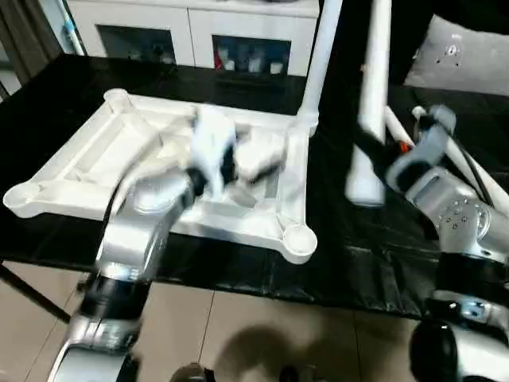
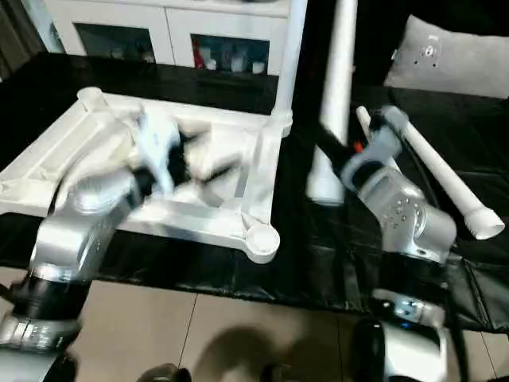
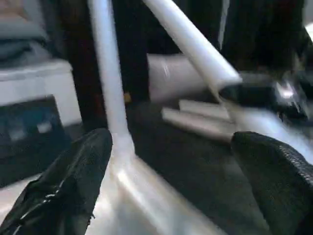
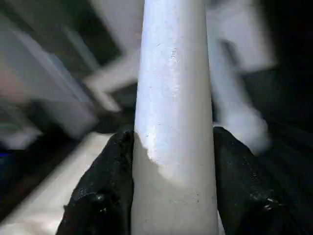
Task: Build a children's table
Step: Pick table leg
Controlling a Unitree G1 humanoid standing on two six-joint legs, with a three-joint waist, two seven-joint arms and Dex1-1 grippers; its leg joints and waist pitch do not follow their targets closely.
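The black-covered work table [image 1: 238,274] carries nearly everything here. On its left half lies the children's table top [image 1: 87,171], upside down with its ribbed underside showing and round sockets at the corners; the near-right socket [image 1: 299,239] sits close to the work table's front edge. At the back stands a white glass-door cabinet [image 1: 191,36], and a grey cushion [image 2: 453,60] lies at the far right.

One white leg [image 1: 318,64] stands upright in the far-right corner socket of the top. A second leg [image 1: 370,103] hangs clear of the black cover just right of it, wide end downward, clamped between the two black fingers [image 4: 100,196] of the right gripper [image 1: 380,159]. A third leg [image 2: 433,171] lies flat on the cover behind the right forearm, well apart from the top.

The left gripper [image 1: 215,163] hovers over the ribbed underside, blurred, its fingers [image 3: 73,181] spread wide and holding nothing; the upright leg stands beyond them.
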